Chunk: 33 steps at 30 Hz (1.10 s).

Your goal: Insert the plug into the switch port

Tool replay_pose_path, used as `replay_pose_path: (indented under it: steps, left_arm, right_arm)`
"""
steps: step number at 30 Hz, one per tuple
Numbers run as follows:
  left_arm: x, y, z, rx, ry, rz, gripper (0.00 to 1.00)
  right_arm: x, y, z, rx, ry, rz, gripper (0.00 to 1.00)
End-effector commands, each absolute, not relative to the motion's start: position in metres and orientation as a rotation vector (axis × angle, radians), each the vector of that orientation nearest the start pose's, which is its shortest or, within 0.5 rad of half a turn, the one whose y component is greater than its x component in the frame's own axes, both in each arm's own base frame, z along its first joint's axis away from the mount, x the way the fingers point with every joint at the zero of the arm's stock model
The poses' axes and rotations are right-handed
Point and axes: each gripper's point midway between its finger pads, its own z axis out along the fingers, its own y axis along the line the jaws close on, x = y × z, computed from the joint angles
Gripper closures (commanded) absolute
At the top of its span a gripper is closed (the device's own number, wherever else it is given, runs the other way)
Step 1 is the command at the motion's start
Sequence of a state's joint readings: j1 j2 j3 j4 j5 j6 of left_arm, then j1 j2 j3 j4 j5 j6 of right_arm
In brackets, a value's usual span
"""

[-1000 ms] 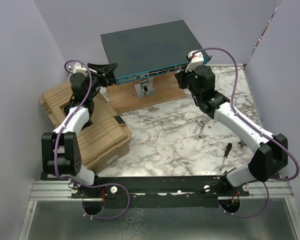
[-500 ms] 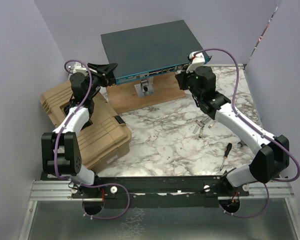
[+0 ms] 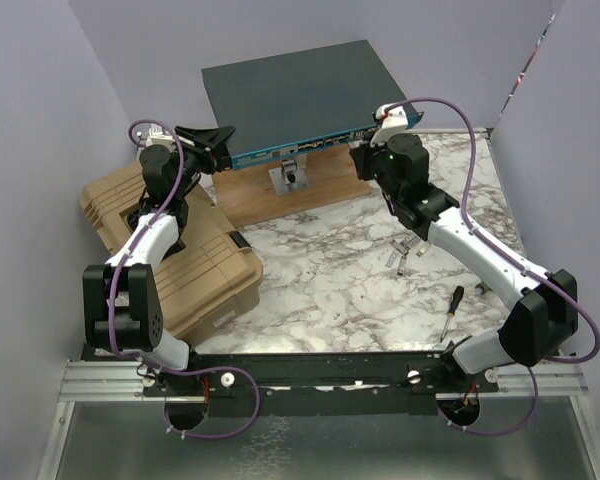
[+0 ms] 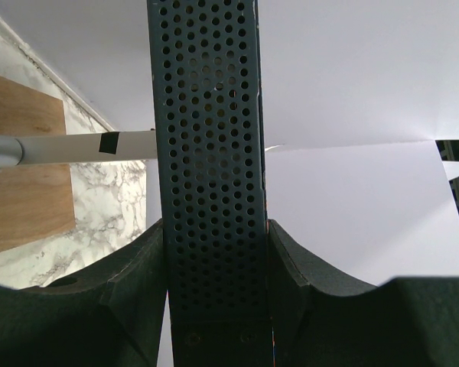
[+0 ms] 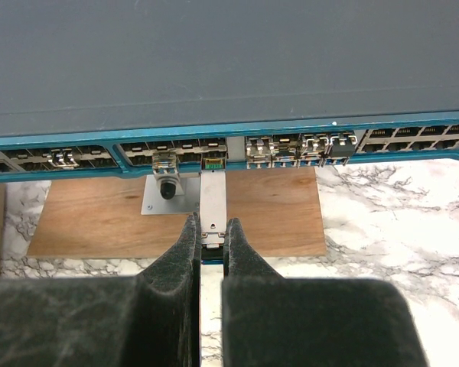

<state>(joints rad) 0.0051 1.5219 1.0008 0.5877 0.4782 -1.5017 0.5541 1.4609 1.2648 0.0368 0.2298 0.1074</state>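
top view: the switch (image 3: 290,95) lies at the far side of the table, and a wood board (image 3: 325,190) lies just in front of it. the left claw (image 3: 208,137) grasps its left end. the right claw (image 3: 366,152) is just before the teal front, toward the right part. the plug is hidden here under the wrist.

left wrist view: the perforated side of the switch stands between both fingers (image 4: 130,290). they press on it from each side, so this claw is clenched on the switch.

right wrist view: the right claw is clenched on the plug (image 5: 213,202), a thin silver piece pointing at the front. its tip is at the mouth of a port (image 5: 213,162) in the row. how deep it sits i cannot tell.

i judge the insertion step is in hand. the next move calls for a straight push forward, with the plug level and in line with the port, while the left claw braces the switch.
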Motion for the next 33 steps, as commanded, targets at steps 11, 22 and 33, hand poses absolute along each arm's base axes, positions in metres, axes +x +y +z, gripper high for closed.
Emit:
replay_pose_path:
  steps: [11, 22, 33]
  left_arm:
    - [0.456, -0.145, 0.288, -0.791, 1.663, -1.492, 1.00]
    - [0.456, -0.145, 0.289, -0.788, 1.662, -1.492, 1.00]
    - [0.456, -0.145, 0.288, -0.790, 1.664, -1.491, 1.00]
  right_arm:
    - [0.430, 0.220, 0.306, -0.176, 1.721, 0.229, 0.99]
    - [0.431, 0.220, 0.307, -0.163, 1.717, 0.235, 0.99]
    - [0.432, 0.228, 0.313, -0.166, 1.707, 0.262, 1.00]
